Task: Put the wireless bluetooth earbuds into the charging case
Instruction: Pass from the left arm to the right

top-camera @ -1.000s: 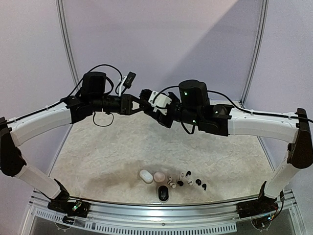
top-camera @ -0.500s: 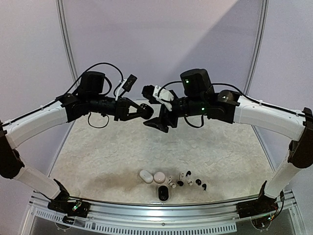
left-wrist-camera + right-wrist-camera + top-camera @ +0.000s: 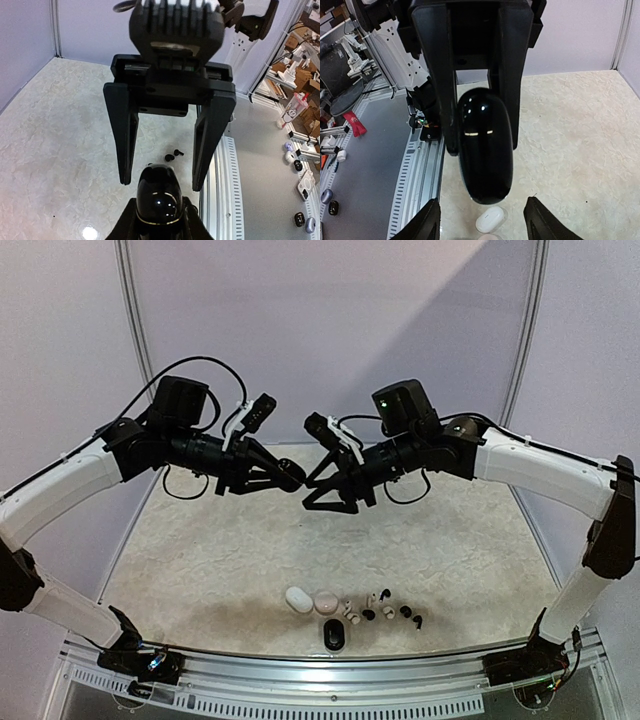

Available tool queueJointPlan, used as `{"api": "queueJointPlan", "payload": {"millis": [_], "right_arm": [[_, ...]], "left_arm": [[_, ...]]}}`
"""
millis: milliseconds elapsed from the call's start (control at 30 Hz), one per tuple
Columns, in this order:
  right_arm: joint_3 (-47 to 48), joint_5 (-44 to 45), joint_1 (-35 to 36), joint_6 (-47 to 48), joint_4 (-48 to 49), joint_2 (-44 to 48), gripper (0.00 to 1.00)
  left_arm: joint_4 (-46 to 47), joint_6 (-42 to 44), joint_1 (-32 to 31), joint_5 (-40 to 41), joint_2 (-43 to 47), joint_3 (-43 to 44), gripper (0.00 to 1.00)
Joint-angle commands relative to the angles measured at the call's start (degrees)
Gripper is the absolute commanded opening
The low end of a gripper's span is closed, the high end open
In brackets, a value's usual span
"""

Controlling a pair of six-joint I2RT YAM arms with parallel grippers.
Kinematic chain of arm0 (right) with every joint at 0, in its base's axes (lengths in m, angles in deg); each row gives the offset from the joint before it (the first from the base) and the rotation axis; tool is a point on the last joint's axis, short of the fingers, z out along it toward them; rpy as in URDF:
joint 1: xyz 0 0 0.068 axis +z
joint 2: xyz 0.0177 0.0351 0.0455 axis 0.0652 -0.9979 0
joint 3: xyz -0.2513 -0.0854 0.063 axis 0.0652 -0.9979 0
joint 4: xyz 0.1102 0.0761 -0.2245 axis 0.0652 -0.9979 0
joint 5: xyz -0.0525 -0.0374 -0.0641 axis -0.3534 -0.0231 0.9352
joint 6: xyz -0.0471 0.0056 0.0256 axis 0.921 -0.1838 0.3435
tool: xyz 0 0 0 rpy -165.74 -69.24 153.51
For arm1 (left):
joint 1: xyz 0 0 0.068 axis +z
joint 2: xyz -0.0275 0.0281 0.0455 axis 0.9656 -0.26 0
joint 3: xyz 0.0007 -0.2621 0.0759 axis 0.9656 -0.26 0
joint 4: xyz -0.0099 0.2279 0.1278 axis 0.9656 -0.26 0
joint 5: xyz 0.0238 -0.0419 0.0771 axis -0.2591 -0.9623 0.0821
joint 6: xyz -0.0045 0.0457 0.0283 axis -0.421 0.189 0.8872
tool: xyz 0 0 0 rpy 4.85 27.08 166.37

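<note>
**Arm position.** Both arms are raised above the table [image 3: 200, 570] and meet nose to nose over its middle.

**Left claw.** The left claw [image 3: 159, 225] is pressed together on the black charging case [image 3: 158, 200] and pinches it by its sides. The case is held in the air, clear of the table, with its rounded free end pointing toward the opposite arm. A thin bright seam line runs round the case body, and the lid sits flush on that line (no gap shows in either wrist view).

**Right claw.** The right claw [image 3: 318, 495] is spread. One finger stands on each side of the free end of the held case. The left wrist view shows table surface between each finger and the glossy shell, so neither finger bears on the case.

**Earbuds.** The earbuds [image 3: 405, 611] lie loose on the table in a small scatter near its front edge, well below and apart from both claws. Some are white and some are glossy black. The exact count cannot be told at this size. None sits in a claw.

**Other items on the table.**
- A white case [image 3: 298, 599] lies just left of the scatter.
- A pink case [image 3: 326, 601] lies beside the white case.
- A second black case [image 3: 334, 636] lies nearer the front rail, just in front of the pink case.
</note>
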Motion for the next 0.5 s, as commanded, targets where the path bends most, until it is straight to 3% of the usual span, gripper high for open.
{"api": "queueJointPlan", "payload": {"millis": [0, 267, 467], "right_arm": [[2.13, -3.56, 0.13, -4.57, 3.41, -1.74, 0.56], [2.18, -4.15, 0.34, -6.8, 7.61, -2.11, 0.31], [2.74, -5.01, 0.45, -6.8, 7.53, -2.68, 0.07]], "left_arm": [[-1.5, 2.65, -1.54, -1.24, 0.92, 0.44, 0.0], [3.51, 0.22, -2.43, -0.96, 2.91, -3.63, 0.0], [4.14, 0.22, -2.65, -1.19, 3.52, -5.17, 0.0]]}}
